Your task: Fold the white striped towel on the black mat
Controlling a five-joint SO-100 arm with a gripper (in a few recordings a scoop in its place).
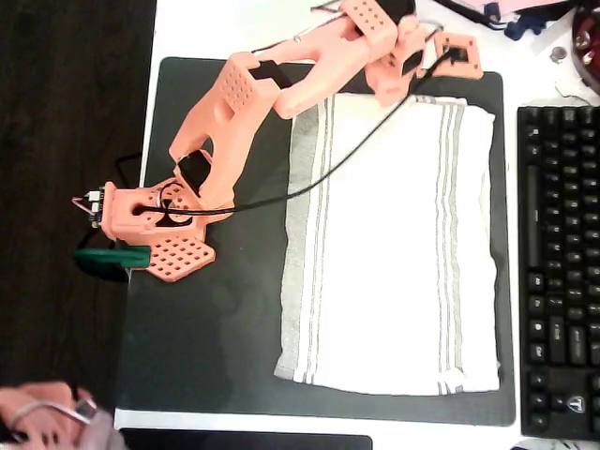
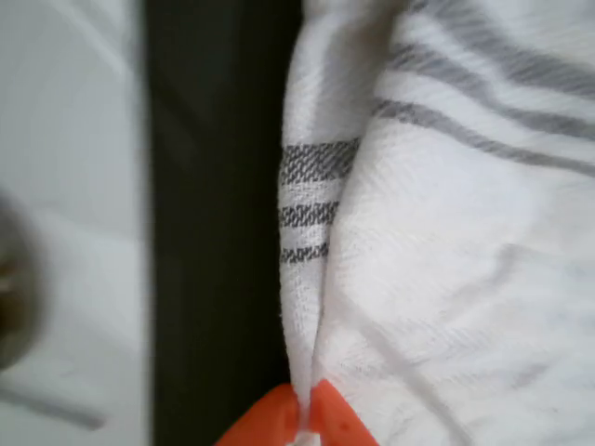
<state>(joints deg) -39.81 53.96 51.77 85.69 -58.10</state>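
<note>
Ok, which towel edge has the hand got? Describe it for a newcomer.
Find the black mat, then the white striped towel lying on it. In the overhead view, follow the towel to its top edge, where the orange hand pinches a fold marked by short grey stripe bands.

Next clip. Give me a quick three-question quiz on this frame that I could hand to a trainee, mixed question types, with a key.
1. True or false: in the wrist view the gripper has its orange fingers pinched together on the edge of the white striped towel.
2. In the overhead view, what lies to the right of the black mat? A) a keyboard B) a plate C) a book
3. Fill in: the towel lies mostly flat on the ____.

Key: 1 true; 2 A, the black keyboard; 3 black mat.
</note>
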